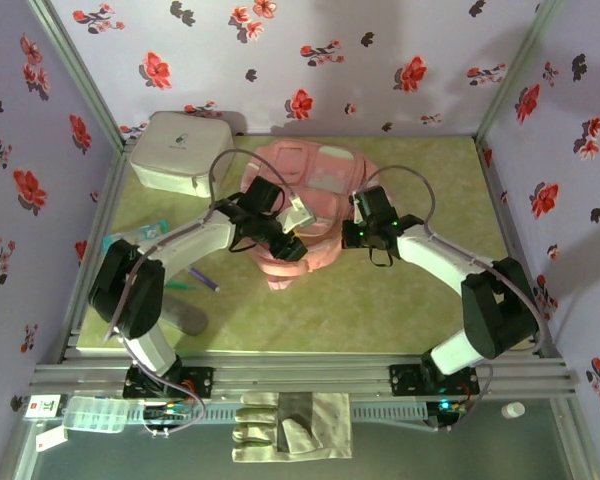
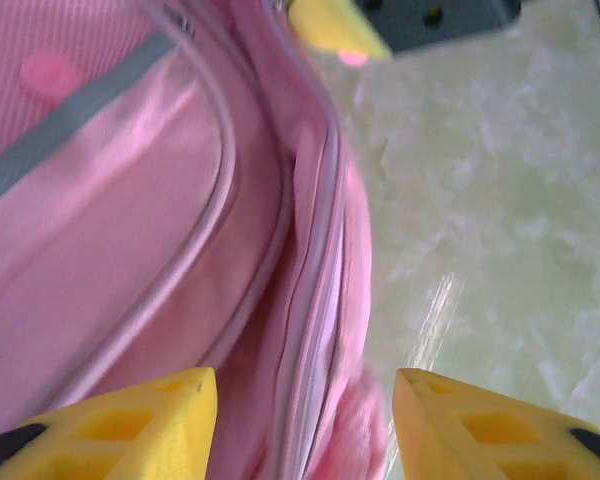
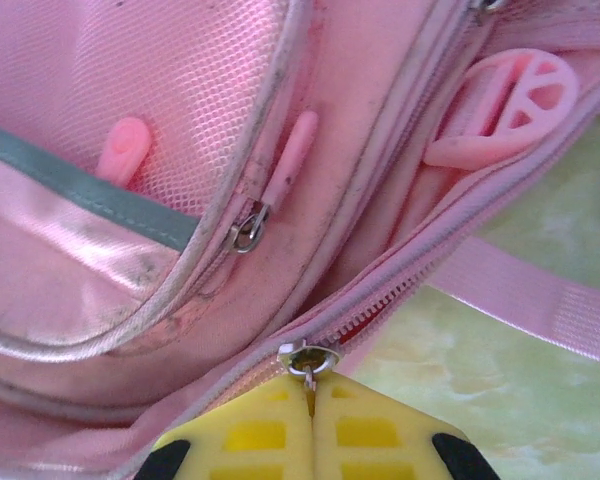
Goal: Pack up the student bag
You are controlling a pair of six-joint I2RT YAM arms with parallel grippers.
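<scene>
Works over the bag (image 1: 315, 185), laid flat toward the far middle of the green table (image 1: 400, 290), front pockets up. Has a white case (image 1: 180, 150) at the far left corner, near the bag, pens (image 1: 202, 280) on the left beside the left arm, and a glove (image 1: 290, 425) on the near ledge between the two bases.

Reaches with the left gripper (image 2: 305, 390) to the bag's near left edge. Holds it released: yellow fingers (image 2: 130, 425) spread well apart, grasping nothing, with a pink seam and a zip line of the bag just beyond the gap and bare table to the right.

Reaches with the right gripper (image 3: 312, 385) to the bag's near right edge. Holds it clenched, fingers pressed flat together on the zip pull (image 3: 308, 362) hanging from the metal slider of the main zip. Shows zip teeth beyond that slider, running toward a round pink tab (image 3: 510, 105) tucked in the opening. Shows also a second slider (image 3: 245, 235) with a long pink pull on the pocket zip, a mesh panel (image 3: 180, 80) with a grey band below it, and a pink strap (image 3: 540, 295) lying over the table beside the bag.
</scene>
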